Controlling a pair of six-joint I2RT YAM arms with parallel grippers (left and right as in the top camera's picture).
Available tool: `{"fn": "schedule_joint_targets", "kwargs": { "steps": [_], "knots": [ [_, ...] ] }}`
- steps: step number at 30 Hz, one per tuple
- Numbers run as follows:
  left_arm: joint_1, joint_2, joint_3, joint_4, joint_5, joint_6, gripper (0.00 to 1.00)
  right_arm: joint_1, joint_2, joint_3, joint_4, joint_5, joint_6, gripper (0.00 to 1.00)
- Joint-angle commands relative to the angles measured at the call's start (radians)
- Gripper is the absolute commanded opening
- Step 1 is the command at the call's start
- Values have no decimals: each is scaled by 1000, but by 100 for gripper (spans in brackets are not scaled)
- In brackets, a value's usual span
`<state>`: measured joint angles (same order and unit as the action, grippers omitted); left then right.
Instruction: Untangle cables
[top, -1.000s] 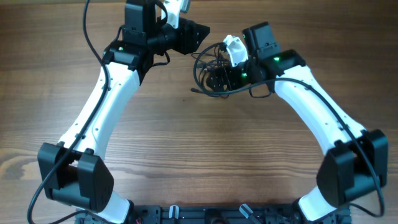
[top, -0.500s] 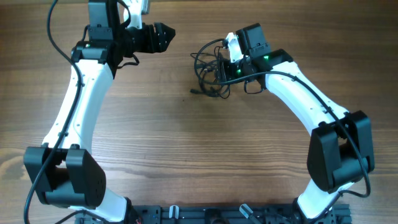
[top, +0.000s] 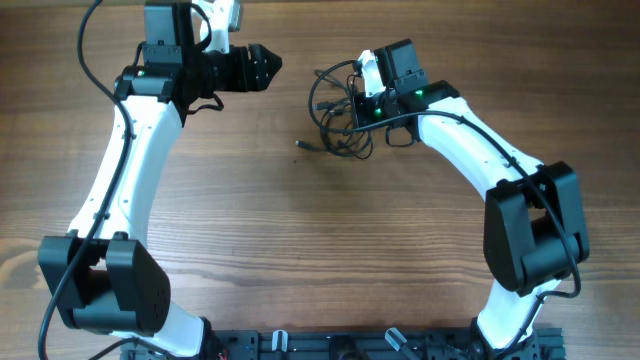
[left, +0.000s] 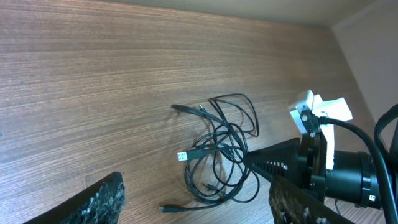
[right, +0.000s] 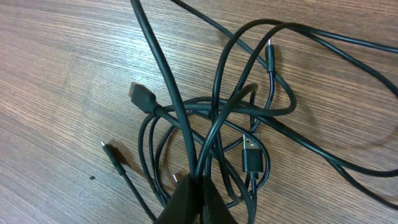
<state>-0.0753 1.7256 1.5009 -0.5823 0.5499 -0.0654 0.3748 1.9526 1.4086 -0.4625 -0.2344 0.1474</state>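
1. The thin black cables lie as one loose tangle on the brown wood-grain bench. Small plug ends poke out from the loops.
2. The right claw sits at the tangle's right edge. In the right wrist view its fingers are pressed together with strands running in under the tips, so it appears to be pinching the cables.
3. The left claw hangs open and empty, well apart from the tangle on its left side, with its tips aimed towards it.
4. Governing relation: the tangle has no single long axis, but one strand ending in a plug trails out to its left, towards the left arm. The right arm is the nearer and already touches the tangle. The coming move probably calls for the left claw to cross to that free strand while the right anchors the tangle.
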Motion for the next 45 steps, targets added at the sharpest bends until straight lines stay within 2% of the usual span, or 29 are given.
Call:
{"fn": "schedule_joint_targets", "kwargs": {
  "steps": [1, 6, 8, 9, 13, 17, 21, 23, 27, 30, 32, 35, 38, 45],
  "knots": [
    [5, -26, 3, -47, -1, 13, 77, 4, -26, 2, 0, -61, 38, 4],
    [-50, -26, 2, -143, 18, 133, 81, 3, -277, 32, -10, -94, 39, 4],
    [-94, -25, 2, -132, 22, 141, 97, 4, -356, 32, -27, -81, 39, 4],
    [-117, -25, 2, -117, 26, 141, 100, 4, -381, 32, -50, -81, 38, 4],
    [-223, -16, 2, -17, 24, 141, 100, 4, -426, 32, -217, -134, 35, 4],
    [-237, 50, 2, -6, 34, 140, 100, 3, -522, 32, -206, -116, 17, 4],
    [-242, 131, 2, -9, 114, 140, 100, 3, -591, 32, -213, -48, 17, 4],
    [-256, 172, 2, -10, 130, 140, 100, -2, -605, 32, -211, 19, 43, 4],
    [-294, 233, 2, -27, 131, 143, 100, -33, -607, 32, -201, 31, 63, 4],
    [-320, 244, 2, -37, 155, 202, 100, -36, -607, 32, -190, 31, 63, 4],
    [-332, 244, 2, -66, 226, 304, 100, -36, -607, 32, -180, 31, 65, 4],
    [-320, 244, 2, -88, 243, 382, 100, -47, -607, 32, -171, 38, 68, 4],
    [-286, 244, 3, -89, 423, 455, 98, -81, -595, 32, -163, 76, 98, 4],
    [-300, 244, 3, -75, 506, 481, 98, -85, -593, 32, -76, 50, 126, 4]
  ]
}}
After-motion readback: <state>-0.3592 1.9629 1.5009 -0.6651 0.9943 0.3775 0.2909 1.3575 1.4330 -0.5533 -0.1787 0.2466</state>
